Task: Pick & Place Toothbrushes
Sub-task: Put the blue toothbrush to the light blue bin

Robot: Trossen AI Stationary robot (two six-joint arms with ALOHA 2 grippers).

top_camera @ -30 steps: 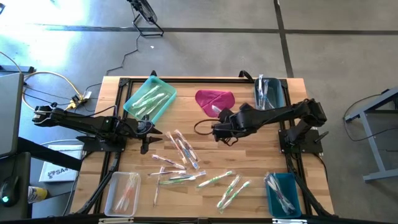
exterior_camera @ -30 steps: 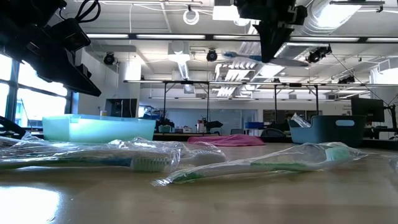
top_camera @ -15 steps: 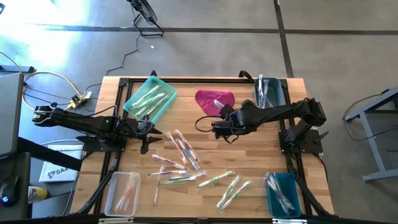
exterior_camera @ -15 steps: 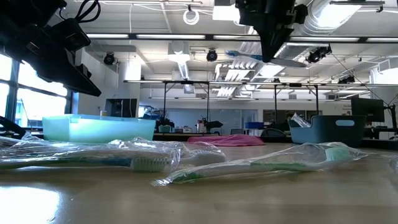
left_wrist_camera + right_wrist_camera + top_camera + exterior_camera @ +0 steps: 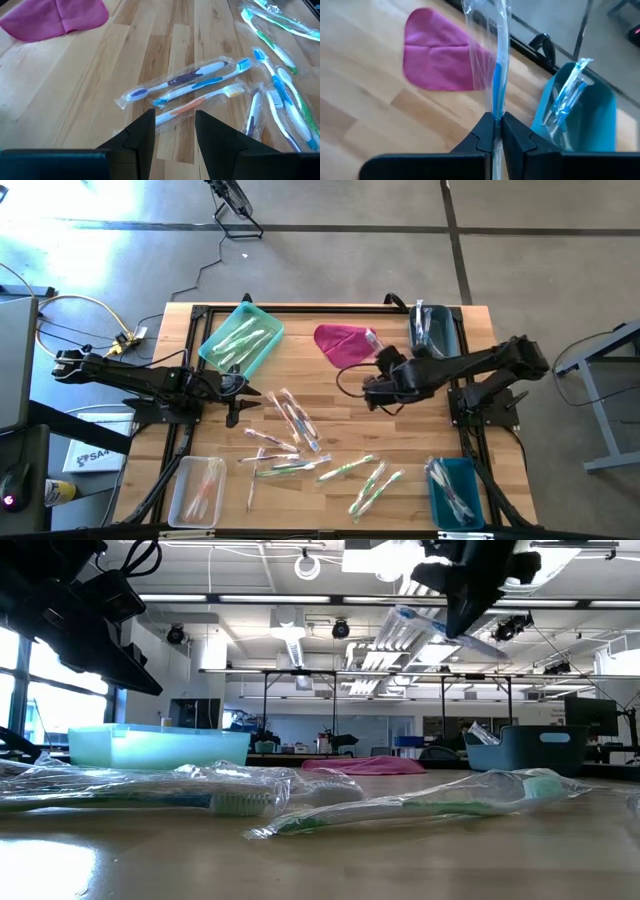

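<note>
Just beside the magenta cloth (image 5: 342, 343), a blue wrapped toothbrush (image 5: 498, 75) hangs above the table, clamped in the right gripper (image 5: 372, 385). Loose toothbrushes (image 5: 295, 425) lie nearer the left gripper (image 5: 236, 392), whose fingers stand apart, holding nothing.

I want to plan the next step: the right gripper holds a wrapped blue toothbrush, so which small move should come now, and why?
Probably carry it on toward the dark blue bin. The right gripper is shut on the blue toothbrush, lifted near the magenta cloth; that bin already holds wrapped brushes.
</note>
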